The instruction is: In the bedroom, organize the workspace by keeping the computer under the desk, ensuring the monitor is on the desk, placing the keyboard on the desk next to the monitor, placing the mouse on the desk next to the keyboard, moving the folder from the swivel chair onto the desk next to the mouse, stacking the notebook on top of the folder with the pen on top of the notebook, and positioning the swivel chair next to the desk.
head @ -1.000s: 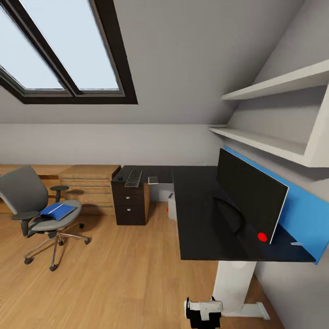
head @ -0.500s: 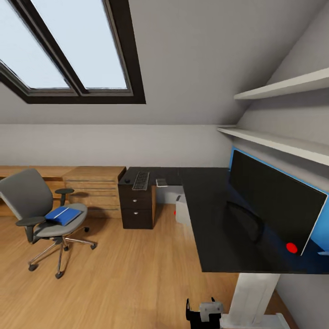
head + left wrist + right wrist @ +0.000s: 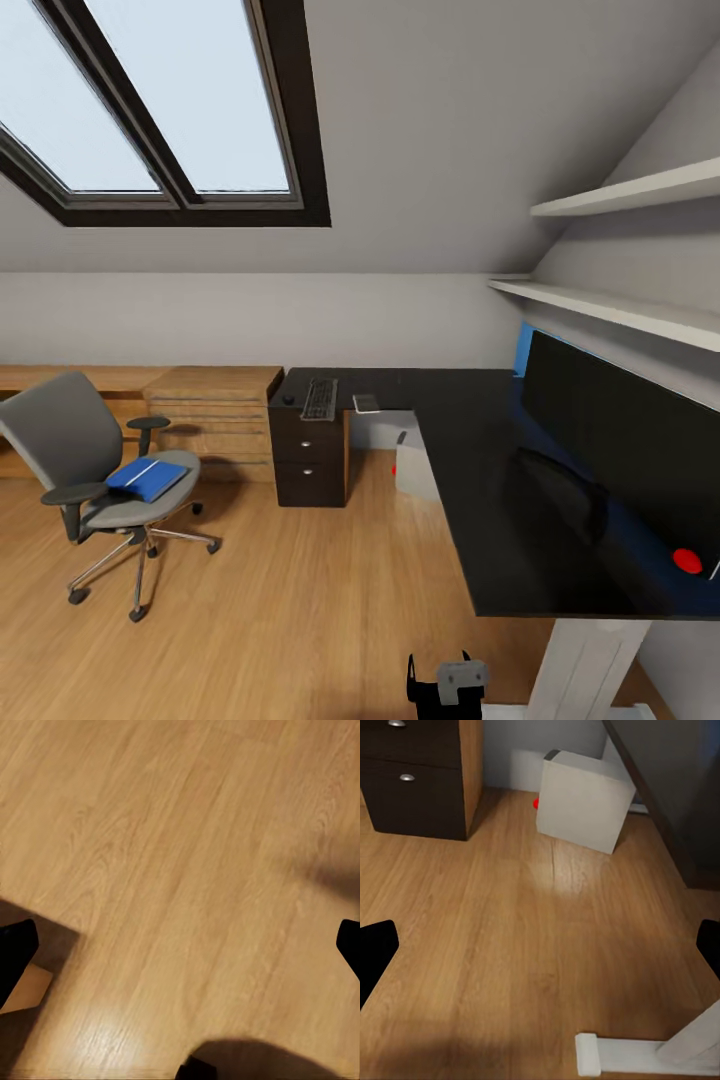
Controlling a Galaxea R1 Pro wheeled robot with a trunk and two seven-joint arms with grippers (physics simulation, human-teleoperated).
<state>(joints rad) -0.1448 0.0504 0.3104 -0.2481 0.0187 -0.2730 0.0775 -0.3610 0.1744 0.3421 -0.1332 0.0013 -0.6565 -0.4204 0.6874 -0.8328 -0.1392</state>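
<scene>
From my head camera: the swivel chair point(image 3: 100, 480) carries the folder point(image 3: 148, 477) on its seat, well apart from the desk point(image 3: 480, 480), where the keyboard point(image 3: 320, 398), mouse point(image 3: 289, 399) and notebook point(image 3: 367, 403) lie; the monitor point(image 3: 630, 440) is cut off at the edge. My right wrist camera shows the computer point(image 3: 583, 799) under the desk beside the drawer unit point(image 3: 412, 776). My left gripper point(image 3: 180, 945) and right gripper point(image 3: 540, 945) both stand wide, holding nothing, over the floor point(image 3: 180, 870). The pen is too small to make out.

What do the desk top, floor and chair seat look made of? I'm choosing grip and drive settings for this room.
The desk top looks like matte black laminate or painted board: dark, with only soft reflections. The floor looks like light varnished wood planks, with visible grain and a faint sheen. The swivel chair seat looks like grey fabric upholstery, dull and even; its base looks like shiny metal.
</scene>
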